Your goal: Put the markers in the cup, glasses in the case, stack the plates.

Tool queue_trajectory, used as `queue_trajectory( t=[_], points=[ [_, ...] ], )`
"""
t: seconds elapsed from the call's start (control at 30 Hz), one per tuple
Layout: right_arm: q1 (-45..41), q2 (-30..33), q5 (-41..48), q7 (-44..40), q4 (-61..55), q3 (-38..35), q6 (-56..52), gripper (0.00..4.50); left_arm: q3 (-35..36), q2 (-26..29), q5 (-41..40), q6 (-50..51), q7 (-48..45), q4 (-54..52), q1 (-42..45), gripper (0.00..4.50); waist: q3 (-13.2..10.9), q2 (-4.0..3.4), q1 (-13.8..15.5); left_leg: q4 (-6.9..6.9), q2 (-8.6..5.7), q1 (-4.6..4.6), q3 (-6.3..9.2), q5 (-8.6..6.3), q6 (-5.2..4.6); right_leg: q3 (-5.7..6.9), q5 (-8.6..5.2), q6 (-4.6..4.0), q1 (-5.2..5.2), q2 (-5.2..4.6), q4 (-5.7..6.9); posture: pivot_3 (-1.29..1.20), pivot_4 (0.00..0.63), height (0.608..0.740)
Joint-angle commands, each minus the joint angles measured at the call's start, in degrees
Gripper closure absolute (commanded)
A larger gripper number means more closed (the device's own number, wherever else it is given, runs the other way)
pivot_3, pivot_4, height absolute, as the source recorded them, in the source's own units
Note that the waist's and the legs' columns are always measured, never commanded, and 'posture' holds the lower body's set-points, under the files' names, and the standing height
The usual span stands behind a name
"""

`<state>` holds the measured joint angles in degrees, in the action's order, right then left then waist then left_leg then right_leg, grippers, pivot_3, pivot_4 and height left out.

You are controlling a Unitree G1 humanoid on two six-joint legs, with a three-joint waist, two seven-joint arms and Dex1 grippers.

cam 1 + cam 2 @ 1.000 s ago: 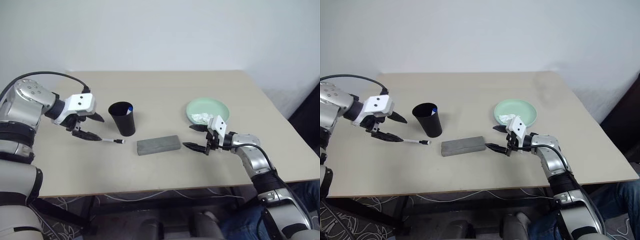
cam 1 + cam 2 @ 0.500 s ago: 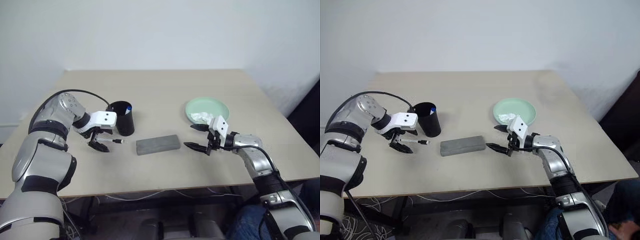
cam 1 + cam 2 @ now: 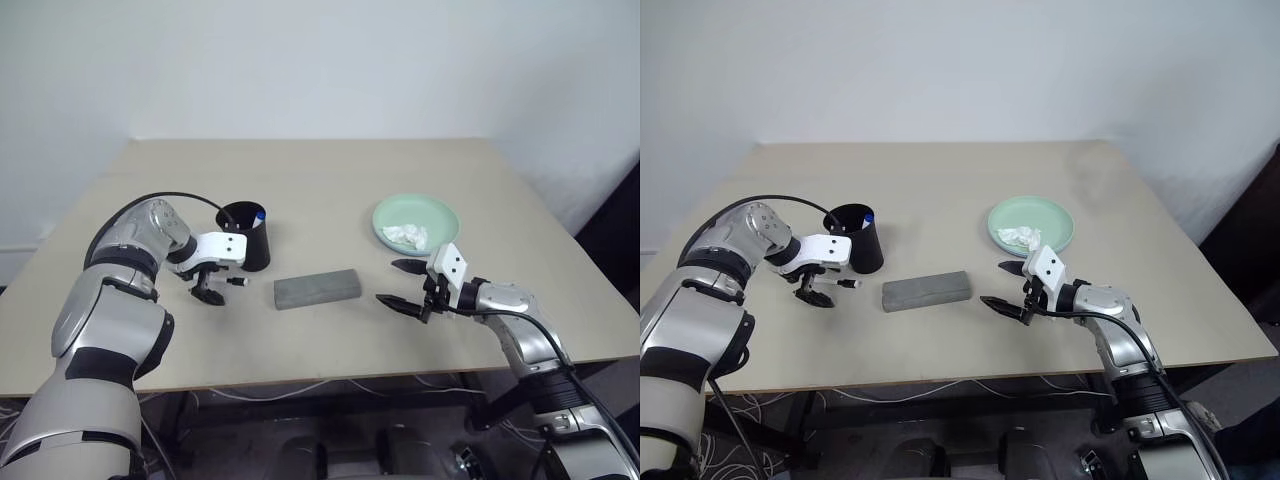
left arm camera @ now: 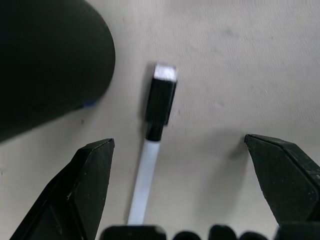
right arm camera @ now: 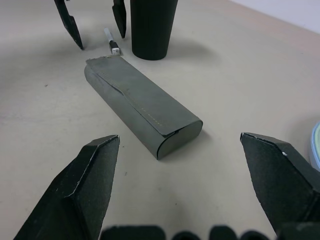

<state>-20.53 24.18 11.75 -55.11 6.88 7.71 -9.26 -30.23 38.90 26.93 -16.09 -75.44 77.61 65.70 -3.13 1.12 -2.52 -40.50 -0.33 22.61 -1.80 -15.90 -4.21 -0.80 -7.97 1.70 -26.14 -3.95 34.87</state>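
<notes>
The left arm is bending in at the elbow and reaching across the table's left part, its wrist turned so that the left gripper (image 3: 207, 290) is pointing steeply down. Its two black fingers are standing spread wide, astride the white-barrelled marker with the black end (image 4: 156, 129), which is lying flat on the table; neither finger is touching it. Just beside the marker, the black tapered plastic cup (image 3: 245, 238) is standing upright, with the blue end of the second marker (image 3: 260, 214) showing at its rim.

The right arm is stretching forward low over the table's right part, its right gripper (image 3: 408, 287) lying nearly level and pointing left, toward the grey oblong glasses case (image 5: 141, 105). Its fingers are also gaping apart, holding nothing, and the closed case is lying a short way off from them.

Beyond the right gripper, the round mint green plate (image 3: 437, 213) is sitting on the pale beige tabletop (image 3: 330, 180), with a crumpled white tissue (image 3: 407, 236) lying in it. A plain white wall (image 3: 320, 60) is rising behind the table.
</notes>
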Motion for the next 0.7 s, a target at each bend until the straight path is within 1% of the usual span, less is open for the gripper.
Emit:
queue_trajectory(
  t=[0.03,0.27,0.3,0.4,0.53,0.6,0.63,0.7],
  points=[
    [-0.42,0.62,1.25,0.80,-3.07,-1.70,-0.19,0.30,0.96,-0.52,0.62,0.62,-2.02,0.08,-0.04,0.06,0.00,0.00,0.00,0.00,0.00,0.00,0.00,0.00,0.00,0.00,0.00,0.00,0.00,0.00,0.00,0.00,0.000,0.720],
    [-0.43,0.44,1.17,1.10,-2.87,-1.46,-0.17,0.30,1.94,0.48,0.68,0.44,-8.95,-0.15,-0.63,0.06,0.01,0.02,-0.01,-0.06,0.01,-0.02,-0.05,0.00,0.00,-0.02,0.00,-0.01,0.03,-0.01,0.01,0.00,0.000,0.720],
    [-0.72,0.28,1.13,1.06,-2.54,-1.34,-0.06,0.30,2.08,0.75,0.71,0.27,-9.33,-0.22,-0.90,0.22,0.01,0.02,-0.01,-0.07,0.02,-0.02,-0.08,0.00,-0.01,-0.03,0.00,-0.01,0.03,-0.01,0.01,0.00,0.000,0.720],
    [-1.47,-0.02,1.05,0.92,-1.68,-1.17,0.19,0.30,2.53,1.17,0.78,0.03,-9.71,-0.44,-1.50,0.99,0.02,0.02,-0.02,-0.07,0.06,-0.06,-0.20,0.00,-0.01,-0.04,0.00,-0.02,0.03,0.00,0.03,0.00,0.000,0.720],
    [-2.40,-0.41,0.90,0.40,-0.44,-0.82,0.77,0.30,2.77,1.78,0.98,-0.43,-8.87,-0.75,-2.44,2.42,0.03,0.01,0.00,-0.10,0.10,-0.09,-0.32,0.00,-0.01,-0.05,0.01,-0.03,0.03,0.00,0.06,0.00,0.000,0.720],
    [-2.90,-0.59,0.85,0.03,0.24,-0.57,1.12,0.30,2.87,2.06,1.15,-0.43,-7.27,-0.92,-2.80,3.22,0.03,0.01,0.00,-0.13,0.12,-0.10,-0.32,0.01,-0.01,-0.05,0.01,-0.03,0.04,-0.01,0.06,0.00,0.000,0.720],
    [-3.14,-0.64,0.85,-0.15,0.56,-0.45,1.28,0.30,2.97,2.15,1.14,-0.36,-6.71,-0.96,-2.91,3.53,0.04,0.01,0.01,-0.13,0.13,-0.10,-0.31,0.01,-0.02,-0.06,0.01,-0.04,0.04,-0.02,0.06,0.00,0.000,0.720],
    [-3.52,-0.75,0.80,-0.35,1.09,-0.32,1.53,0.30,3.15,2.23,1.03,-0.31,-6.34,-0.98,-2.99,3.53,0.05,0.02,0.02,-0.14,0.13,-0.12,-0.31,0.02,-0.04,-0.06,0.02,-0.04,0.06,-0.02,0.06,0.00,0.000,0.720]
  ],
)
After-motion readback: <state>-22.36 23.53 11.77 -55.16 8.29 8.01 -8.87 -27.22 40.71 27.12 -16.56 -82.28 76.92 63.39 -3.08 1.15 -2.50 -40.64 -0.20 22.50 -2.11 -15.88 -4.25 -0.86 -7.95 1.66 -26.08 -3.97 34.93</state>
